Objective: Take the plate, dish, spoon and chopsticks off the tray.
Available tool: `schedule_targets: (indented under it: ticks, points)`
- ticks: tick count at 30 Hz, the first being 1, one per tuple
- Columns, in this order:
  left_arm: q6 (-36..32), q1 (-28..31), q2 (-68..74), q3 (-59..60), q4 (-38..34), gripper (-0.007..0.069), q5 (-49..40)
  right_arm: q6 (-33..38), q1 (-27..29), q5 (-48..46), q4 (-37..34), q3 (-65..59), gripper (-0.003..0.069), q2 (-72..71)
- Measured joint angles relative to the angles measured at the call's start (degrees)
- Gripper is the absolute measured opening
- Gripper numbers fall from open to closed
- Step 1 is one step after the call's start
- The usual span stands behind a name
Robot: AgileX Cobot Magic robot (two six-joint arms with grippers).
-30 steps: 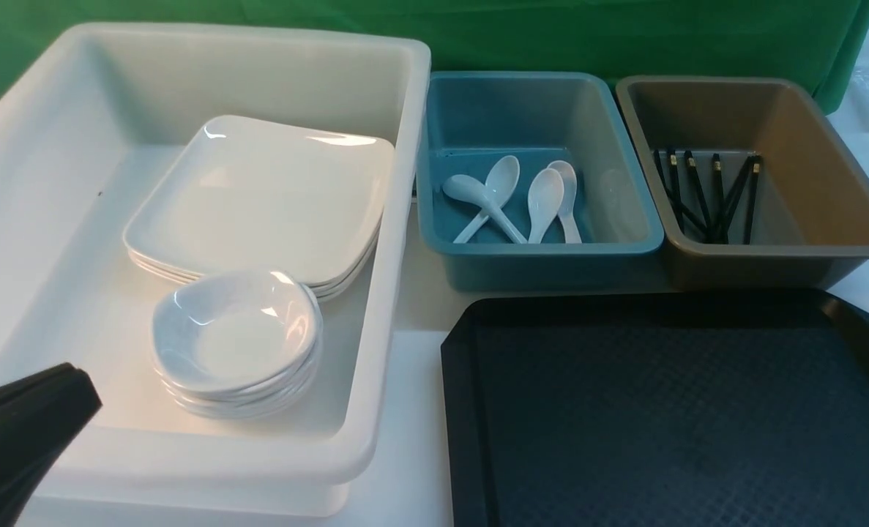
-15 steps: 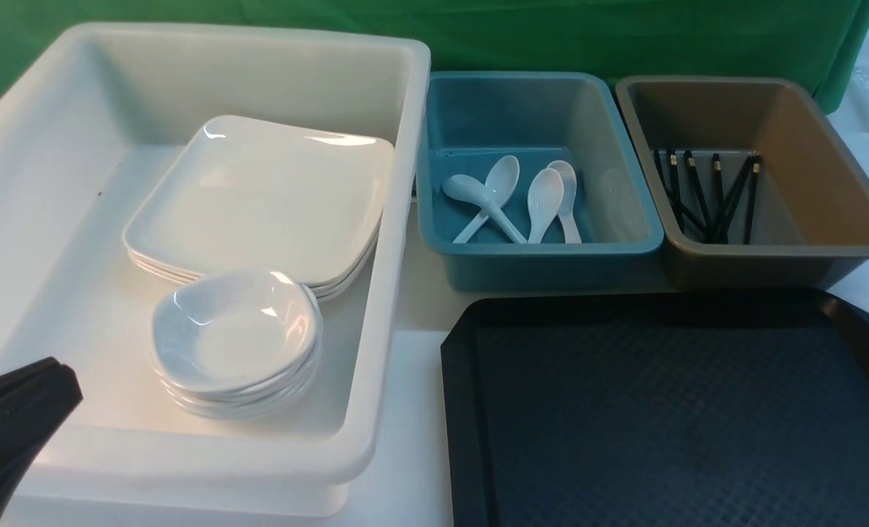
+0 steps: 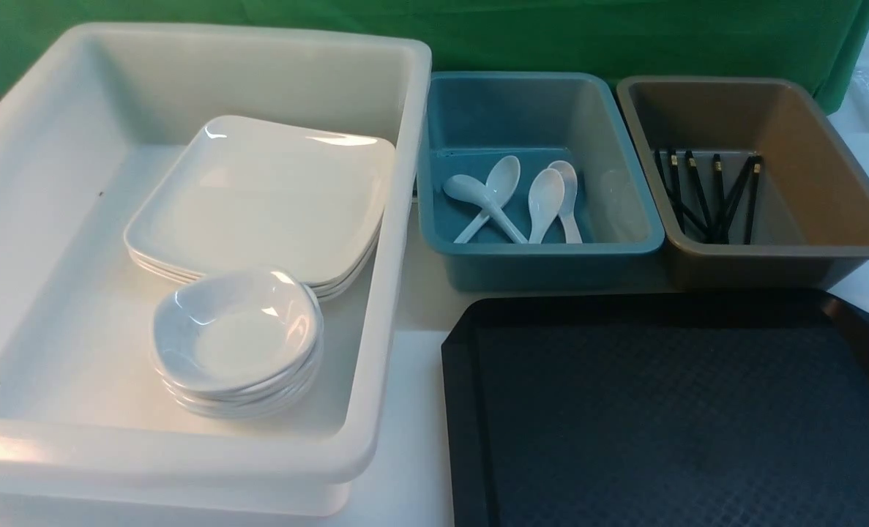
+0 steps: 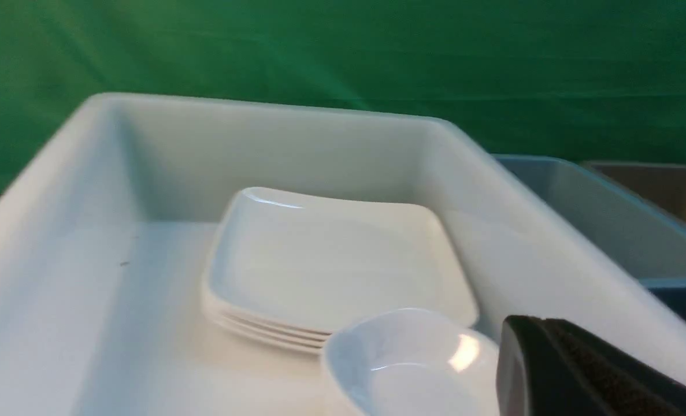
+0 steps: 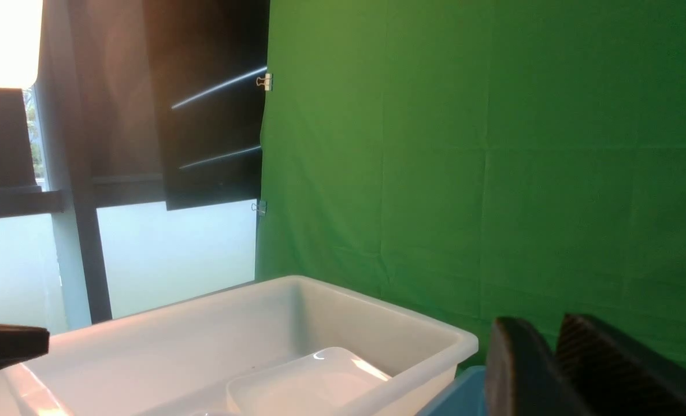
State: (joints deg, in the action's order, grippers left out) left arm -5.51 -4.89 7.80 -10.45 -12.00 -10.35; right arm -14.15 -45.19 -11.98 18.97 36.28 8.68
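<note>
1. Left jaws [image 4: 530, 319] are closed, and I can't make out anything gripped in them. They're over by the big white bin [image 3: 386, 293], partly cut off in the left wrist view.
2. Right jaws [image 5: 544, 329] are open just a little, with a narrow gap between blurry tips. Nothing I can see pinched in there, and green cloth [image 5: 377, 144] shows behind.
3. Plates [image 3: 266, 197] are stacked flat in the white bin, with the small deep dishes [image 3: 236, 337] piled up on the robot's side of them.
4. Spoons [image 3: 545, 196] are in the blue bin [image 3: 544, 267], two of them crossed. Chopsticks [image 3: 720, 205] are all leaning about in the brown bin [image 3: 778, 267], gold bands up top.
5. Black tray [image 3: 683, 410] sits on the white table [image 3: 414, 424], in front of the blue and brown bins, kinda diamond-textured.
6. Room-wise: the green cloth hangs behind the bins, held by clips [image 5: 266, 81] along one edge. Next to it there's dark sheeting [image 5: 210, 104], pale window panels [image 5: 178, 254] and a super bright light [image 5: 4, 43].
</note>
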Motion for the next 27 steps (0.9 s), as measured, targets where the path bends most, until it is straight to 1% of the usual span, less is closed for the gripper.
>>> schedule_targets:
  ticks: [2,3,5,7,10,17,27]
  points:
    - [0.41,6.65,-3.13,3.12,0.48,0.0003,0.17,0.0,0.0,0.0,0.0,0.0,0.0144,0.0]
    - [0.69,8.55,-4.2,4.54,0.7,0.0003,0.17,0.0,0.0,0.0,0.0,0.0,0.0146,0.0]
    - [1.27,11.48,-6.43,6.66,1.07,0.0003,0.17,0.0,0.0,0.0,0.0,0.0,0.0148,0.0]
    - [1.71,12.4,-7.47,8.96,2.26,0.0003,0.18,0.0,0.0,0.0,0.0,0.0,0.0152,0.0]
    - [2.12,11.52,-7.8,10.62,3.94,0.0003,-0.78,0.0,0.0,0.0,0.0,0.0,0.0161,0.0]
    - [2.32,6.45,-7.84,10.82,5.46,0.0003,-2.23,0.0,0.0,-0.04,0.0,0.0,0.0184,0.0]
    - [1.23,5.39,-7.84,10.82,6.01,0.0003,-2.4,0.0,0.0,-0.04,0.0,0.0,0.0214,0.0]
